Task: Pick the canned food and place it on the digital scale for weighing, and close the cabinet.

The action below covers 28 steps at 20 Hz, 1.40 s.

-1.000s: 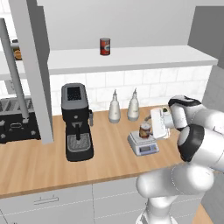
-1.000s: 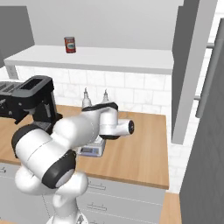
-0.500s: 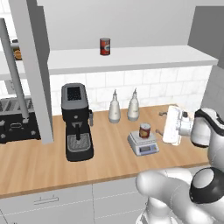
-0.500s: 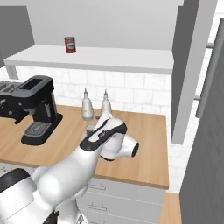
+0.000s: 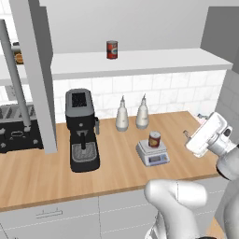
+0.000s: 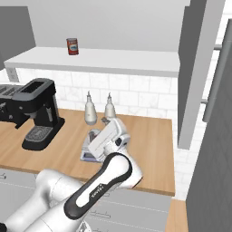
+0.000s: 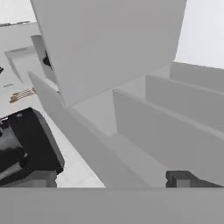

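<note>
The small dark-red cylindrical canned food [image 5: 154, 139] with its orange-tan label stands upright on the pale plate of the flat silver-grey square digital scale [image 5: 154, 154], which sits on the wooden countertop [image 5: 46, 172] in front of two pale bottle-shaped dispensers [image 5: 122, 114]. In the right base view the scale [image 6: 89, 152] is partly covered by the robot's hand and the can cannot be made out. The two-finger gripper [image 5: 186, 135] is well apart from the can, raised to the right of the scale near the right end of the counter; its fingers are spread, and nothing is seen between them. The large grey flat-fronted upper wall cabinet [image 5: 35, 70] stands open: its left door projects edge-on toward the camera in the left base view, with a long vertical grey bar handle [image 5: 14, 79] beside it, and the right door [image 6: 197, 68] likewise stands out from the wall in the right base view. A second red can with a whitish label [image 5: 111, 49] stands on the pale shelf [image 5: 149, 60] of the cabinet. A black espresso machine [image 5: 82, 128] stands on the counter to the left of the scale, with a dark toaster [image 5: 16, 128] further left.
</note>
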Available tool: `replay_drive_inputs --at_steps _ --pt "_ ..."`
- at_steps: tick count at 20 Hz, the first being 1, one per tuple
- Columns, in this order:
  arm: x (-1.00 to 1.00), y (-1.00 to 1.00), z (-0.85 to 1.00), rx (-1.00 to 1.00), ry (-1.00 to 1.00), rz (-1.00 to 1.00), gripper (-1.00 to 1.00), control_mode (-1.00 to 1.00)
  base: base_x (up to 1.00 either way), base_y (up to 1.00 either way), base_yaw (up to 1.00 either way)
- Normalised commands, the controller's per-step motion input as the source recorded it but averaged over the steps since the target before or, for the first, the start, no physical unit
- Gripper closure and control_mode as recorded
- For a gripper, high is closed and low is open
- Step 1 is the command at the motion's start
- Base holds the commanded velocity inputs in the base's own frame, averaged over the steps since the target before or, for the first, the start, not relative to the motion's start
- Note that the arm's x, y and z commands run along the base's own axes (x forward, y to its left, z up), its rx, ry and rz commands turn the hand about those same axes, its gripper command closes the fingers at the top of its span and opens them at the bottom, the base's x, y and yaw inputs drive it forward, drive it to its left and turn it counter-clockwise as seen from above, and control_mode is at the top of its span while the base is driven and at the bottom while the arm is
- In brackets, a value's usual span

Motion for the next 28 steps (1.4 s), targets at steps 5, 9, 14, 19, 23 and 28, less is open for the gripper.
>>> replay_drive_inputs --at_steps 5,9,14,19,23,28 --pt "-0.5 -0.5 0.53 0.17 -0.22 -0.02 -1.0 -1.0 0.0 0.0 0.0" --pt "-0.41 -0.77 0.47 0.21 -0.16 -0.03 -1.0 -1.0 0.0 0.0 0.0" --pt "-0.32 -0.97 0.42 0.19 -0.07 -0.02 -1.0 -1.0 0.0 0.0 0.0" --pt "-0.15 -0.84 0.41 0.13 -0.02 -0.08 -1.0 -1.0 0.0 0.0 0.0" --pt "-0.01 -0.83 0.08 0.09 0.0 -0.09 -1.0 -1.0 0.0 0.0 0.0" --pt "-0.02 -0.64 -0.31 0.01 -0.01 -0.16 -1.0 -1.0 0.0 0.0 0.0"
